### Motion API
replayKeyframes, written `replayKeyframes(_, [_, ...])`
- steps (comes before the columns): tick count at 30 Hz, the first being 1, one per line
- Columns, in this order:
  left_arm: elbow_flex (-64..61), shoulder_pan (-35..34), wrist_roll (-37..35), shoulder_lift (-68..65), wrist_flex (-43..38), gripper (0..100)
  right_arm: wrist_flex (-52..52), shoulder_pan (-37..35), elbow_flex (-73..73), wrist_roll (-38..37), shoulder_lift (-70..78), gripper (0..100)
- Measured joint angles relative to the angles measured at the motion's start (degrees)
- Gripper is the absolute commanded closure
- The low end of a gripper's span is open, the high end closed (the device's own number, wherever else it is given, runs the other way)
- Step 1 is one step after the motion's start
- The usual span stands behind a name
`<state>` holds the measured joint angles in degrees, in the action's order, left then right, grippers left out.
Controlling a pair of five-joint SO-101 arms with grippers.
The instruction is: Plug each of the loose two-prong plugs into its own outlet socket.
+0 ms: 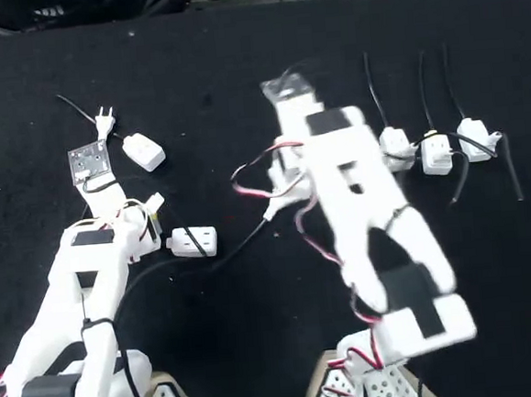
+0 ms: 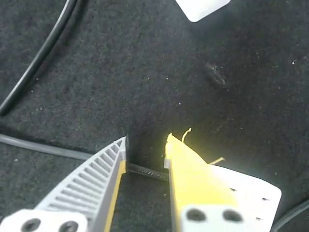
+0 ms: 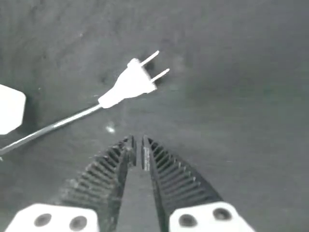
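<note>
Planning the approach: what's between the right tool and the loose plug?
Right wrist view: bare black cloth between the right tool and the plug.

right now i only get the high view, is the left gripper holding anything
Observer: No. Its wrist view shows the left gripper open, with a thin black cable crossing between its jaws.
Operator: ok and the right one
Observer: The right gripper is shut with nothing in it.
Operator: any plug near it
Observer: Yes, a loose white plug lies ahead of it, both prongs bare and pointing away from the gripper.
</note>
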<state>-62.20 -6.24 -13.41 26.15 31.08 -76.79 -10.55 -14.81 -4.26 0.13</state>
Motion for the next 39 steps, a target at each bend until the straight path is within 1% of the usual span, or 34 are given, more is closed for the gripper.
replayKeyframes(1, [0.0,0.0,0.0,0.0,0.0,87,0.0,1.23,0.0,-0.26,-1.05,95.9])
replayKeyframes(3, [0.0,0.0,0.0,0.0,0.0,87,0.0,2.11,-0.97,1.49,-2.29,86.8])
replayKeyframes(5, [0.0,0.0,0.0,0.0,0.0,87,0.09,1.23,-3.34,7.03,-2.29,76.6])
replayKeyframes(6, [0.0,0.0,0.0,0.0,0.0,87,0.88,0.26,-4.75,10.64,-2.11,73.0])
replayKeyframes(7, [0.0,0.0,0.0,0.0,0.0,87,2.37,-1.14,-6.24,14.24,-1.49,71.7])
replayKeyframes(10, [0.0,0.0,0.0,0.0,0.0,87,9.32,-6.07,-10.64,23.21,1.41,74.2])
replayKeyframes(12, [0.0,0.0,0.0,0.0,0.0,87,14.07,-9.14,-12.4,26.81,2.81,75.9])
replayKeyframes(14, [0.0,0.0,0.0,0.0,0.0,87,18.02,-10.9,-12.4,28.84,3.52,76.6])
replayKeyframes(19, [0.0,0.0,0.0,0.0,0.0,87,25.14,-10.99,-12.48,32.44,6.51,76.6])
replayKeyframes(25, [0.0,0.0,0.0,0.0,0.0,87,26.73,-11.25,-12.13,32.88,11.25,77.1])
replayKeyframes(26, [0.0,0.0,0.0,0.0,0.0,87,26.73,-11.16,-11.96,32.88,11.52,78.9])
replayKeyframes(28, [0.0,0.0,0.0,0.0,0.0,87,26.73,-10.81,-11.69,32.88,11.6,87.1])
replayKeyframes(30, [0.0,0.0,0.0,0.0,0.0,87,26.64,-10.11,-11.69,30.15,11.69,98.2])
replayKeyframes(31, [0.0,0.0,0.0,0.0,0.0,87,26.55,-9.93,-11.78,28.04,11.69,98.9])
replayKeyframes(32, [0.0,0.0,0.0,0.0,0.0,87,26.55,-9.41,-11.87,25.67,11.69,97.1])
replayKeyframes(35, [0.0,0.0,0.0,0.0,0.0,87,26.2,-8.44,-11.87,18.81,11.69,98.6])
replayKeyframes(39, [0.0,0.0,0.0,0.0,0.0,87,24.53,-7.56,-11.78,12.75,10.64,98.8])
